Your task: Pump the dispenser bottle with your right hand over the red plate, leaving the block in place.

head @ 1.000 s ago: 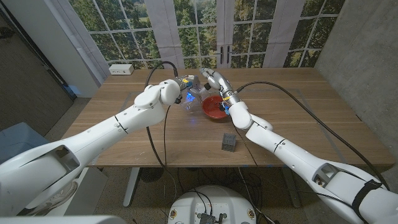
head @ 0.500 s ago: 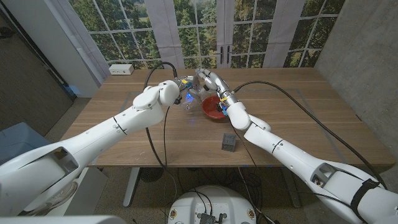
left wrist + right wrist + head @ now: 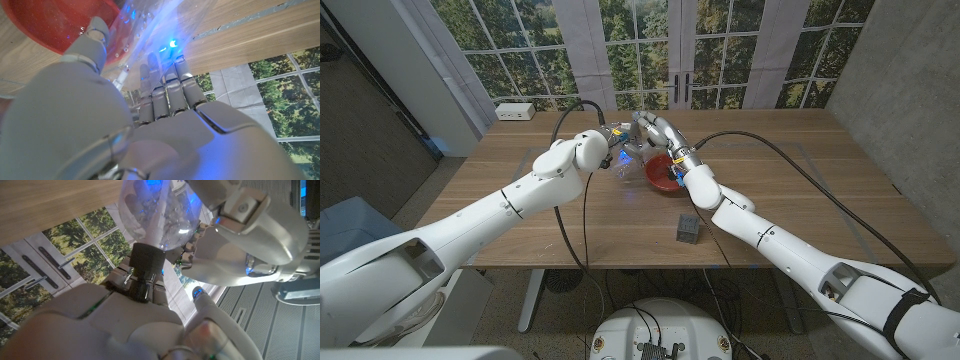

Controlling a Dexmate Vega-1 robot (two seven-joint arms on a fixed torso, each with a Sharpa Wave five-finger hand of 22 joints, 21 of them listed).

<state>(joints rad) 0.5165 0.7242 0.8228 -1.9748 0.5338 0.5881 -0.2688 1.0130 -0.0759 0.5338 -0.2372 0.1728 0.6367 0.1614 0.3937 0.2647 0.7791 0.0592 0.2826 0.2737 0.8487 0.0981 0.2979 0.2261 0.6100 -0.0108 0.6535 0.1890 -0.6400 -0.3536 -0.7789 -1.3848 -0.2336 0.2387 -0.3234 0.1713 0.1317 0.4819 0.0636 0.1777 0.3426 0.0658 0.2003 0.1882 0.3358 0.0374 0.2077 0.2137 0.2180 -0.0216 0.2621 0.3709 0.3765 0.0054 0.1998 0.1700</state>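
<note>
As both arms reach over the wooden table (image 3: 800,190), I log the scene from the near edge outward.

Block: I see the small grey block (image 3: 688,228) standing on the table near the front edge, just beside my right forearm and well short of the plate.

Red plate: the red plate (image 3: 660,176) sits on the table beyond the block, partly covered by my right wrist. In the left wrist view its red rim (image 3: 45,35) lies close behind the bottle.

Dispenser bottle: the clear dispenser bottle (image 3: 632,150) is held off the table at the plate's left edge, between my two hands. In the right wrist view its clear body (image 3: 160,215) and black pump collar (image 3: 146,265) are plain, with the pump head under my right hand.

Left hand: my left hand (image 3: 610,142) grips the bottle body from the left, fingers (image 3: 165,85) wrapped against the clear plastic (image 3: 155,30) with the thumb on the other side. A blue light glows at the wrist.

Right hand: my right hand (image 3: 655,132) is open over the top of the bottle, its palm (image 3: 100,320) on the pump head.

Power strip: a white power strip (image 3: 515,111) lies at the far left corner of the table.

Windows: paned windows (image 3: 650,40) stand behind the table.
</note>
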